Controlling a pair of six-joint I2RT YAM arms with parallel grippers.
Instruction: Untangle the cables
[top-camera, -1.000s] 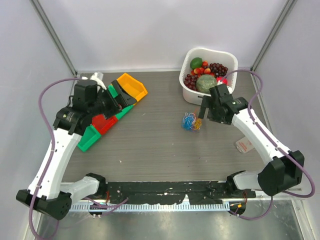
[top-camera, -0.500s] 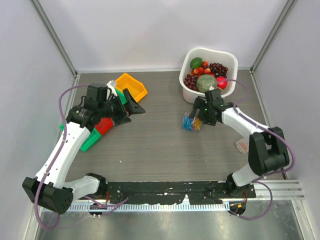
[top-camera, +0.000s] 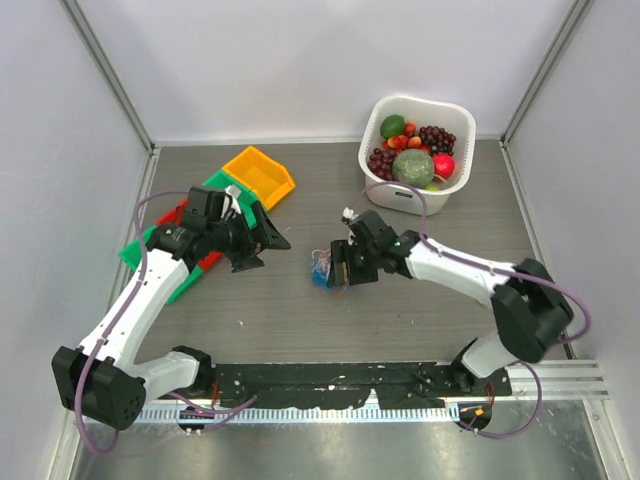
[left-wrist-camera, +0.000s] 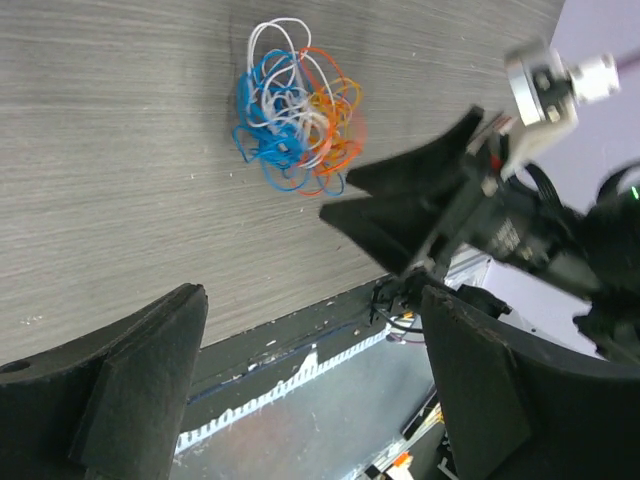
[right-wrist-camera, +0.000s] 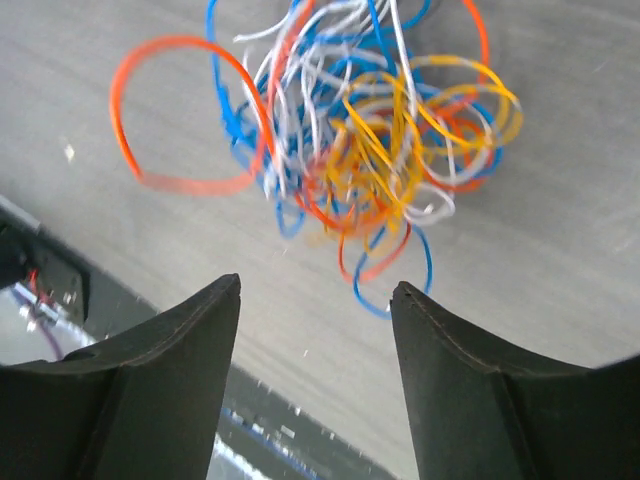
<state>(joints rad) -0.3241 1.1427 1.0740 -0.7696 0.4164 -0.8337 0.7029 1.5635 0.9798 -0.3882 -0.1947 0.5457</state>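
Observation:
The cables (top-camera: 322, 268) are a fist-sized bunch of blue, white, orange and yellow loops lying on the grey table, left of centre. My right gripper (top-camera: 338, 272) stands right against the bunch's right side. In the right wrist view it (right-wrist-camera: 316, 290) is open with nothing between the fingers, and the cables (right-wrist-camera: 360, 130) lie just beyond the tips, a blue loop close to the right one. My left gripper (top-camera: 270, 255) is open, a short way left of the bunch. Its wrist view shows the cables (left-wrist-camera: 295, 120) ahead and the right gripper (left-wrist-camera: 337, 196) beside them.
A white basket (top-camera: 400, 200) of fruit stands at the back right. Orange (top-camera: 262, 172), red (top-camera: 180, 215) and green (top-camera: 135, 252) bins lie at the back left, behind the left arm. A black strip (top-camera: 330, 380) runs along the table's near edge.
The right gripper has swept left and nearer, and the cable bunch now lies further left with it. The left gripper has come down, off the bins, toward the bunch.

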